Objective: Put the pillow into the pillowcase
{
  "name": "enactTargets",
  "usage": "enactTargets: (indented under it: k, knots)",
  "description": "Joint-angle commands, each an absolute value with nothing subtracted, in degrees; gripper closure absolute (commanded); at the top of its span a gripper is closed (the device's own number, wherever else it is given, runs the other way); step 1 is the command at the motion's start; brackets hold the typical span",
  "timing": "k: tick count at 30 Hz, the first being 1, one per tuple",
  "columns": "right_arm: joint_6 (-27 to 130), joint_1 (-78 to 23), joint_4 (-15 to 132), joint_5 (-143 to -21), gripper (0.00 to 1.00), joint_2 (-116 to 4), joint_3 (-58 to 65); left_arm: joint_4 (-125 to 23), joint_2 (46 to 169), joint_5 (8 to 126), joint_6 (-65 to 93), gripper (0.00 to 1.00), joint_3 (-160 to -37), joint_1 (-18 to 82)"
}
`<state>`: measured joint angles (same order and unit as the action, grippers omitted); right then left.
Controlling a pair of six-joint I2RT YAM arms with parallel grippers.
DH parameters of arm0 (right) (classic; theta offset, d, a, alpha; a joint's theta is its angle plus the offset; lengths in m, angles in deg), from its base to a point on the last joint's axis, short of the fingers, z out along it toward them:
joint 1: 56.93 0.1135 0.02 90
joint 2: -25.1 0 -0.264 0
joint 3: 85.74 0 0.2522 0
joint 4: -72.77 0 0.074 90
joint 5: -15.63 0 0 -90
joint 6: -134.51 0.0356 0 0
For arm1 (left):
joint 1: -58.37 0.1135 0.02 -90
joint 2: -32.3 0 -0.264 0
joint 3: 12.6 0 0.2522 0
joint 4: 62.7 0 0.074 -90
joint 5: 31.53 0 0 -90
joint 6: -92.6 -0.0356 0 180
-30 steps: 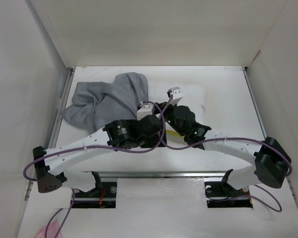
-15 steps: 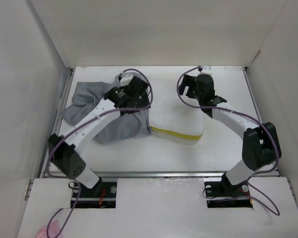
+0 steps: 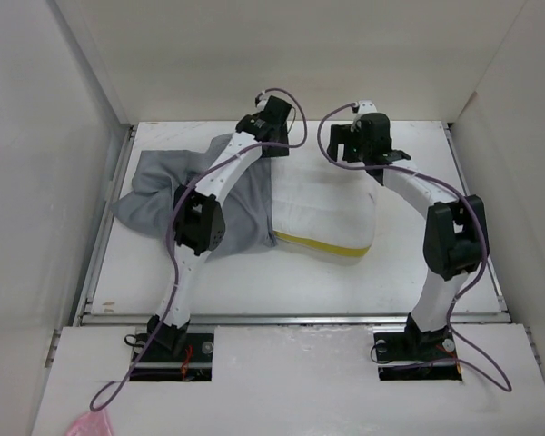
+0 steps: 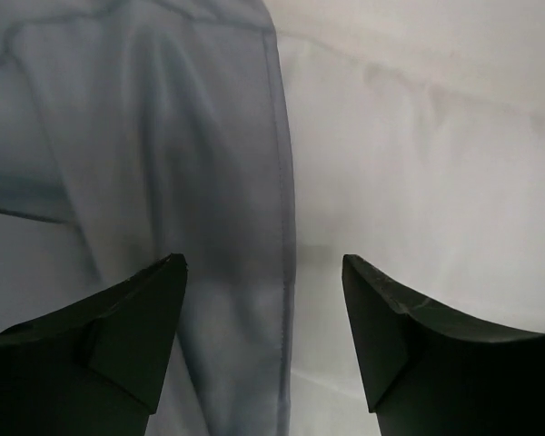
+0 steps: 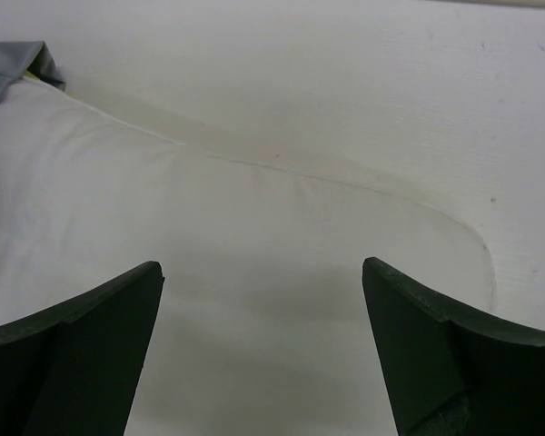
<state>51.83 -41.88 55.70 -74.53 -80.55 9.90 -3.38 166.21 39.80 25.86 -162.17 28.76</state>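
Both arms reach far across the worktop [image 3: 409, 268], jaws parted and holding nothing.
The grey pillowcase [image 3: 168, 195] lies crumpled on the left, its right hem overlapping the left end of the white pillow [image 3: 322, 204]; whether that end is inside the sack cannot be told. The left jaws hang partly open above that hem [image 4: 286, 182], straddling grey cloth and white pillow without gripping either. The pillow lies mid-worktop, its yellow band [image 3: 322, 243] along the near edge. The right jaws stand wide open over the pillow's far right corner [image 5: 454, 236].
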Motion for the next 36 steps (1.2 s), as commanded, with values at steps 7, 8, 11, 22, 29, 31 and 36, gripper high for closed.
enactTargets:
  k: [7, 8, 11, 22, 29, 31, 36]
  knots:
    - [41.45, -41.63, 56.57, -90.25, 0.00, -92.75, 26.95, -1.91, 165.63, 37.56, 20.09, 0.64, -159.17, 30.59]
    - [39.78, -41.63, 55.85, -92.19, 0.00, -95.38, 28.29, -1.22, 166.33, 37.56, 20.09, 0.69, -159.17, 30.59]
    - [37.32, -41.11, 51.92, -100.19, 0.00, -100.47, 33.47, -1.21, 166.95, 38.25, 20.09, 0.99, -159.17, 31.30]
    - [26.85, -35.39, 44.14, -115.14, 1.00, -105.88, 37.19, -8.68, 160.89, 47.20, 15.70, 1.00, -159.69, 29.55]
    - [47.37, -36.01, 79.11, -117.95, 1.00, -85.42, 12.59, -10.79, 153.61, 54.69, 12.01, 1.00, -160.31, 21.20]
    - [51.61, -36.62, 84.73, -118.57, 1.00, -82.06, 5.76, -10.79, 152.10, 54.69, 12.00, 1.00, -160.31, 18.39]
    - [68.70, -37.33, 110.72, -115.45, 1.00, -72.66, -10.87, -10.79, 147.36, 57.23, 12.00, 1.00, -159.78, 13.12]
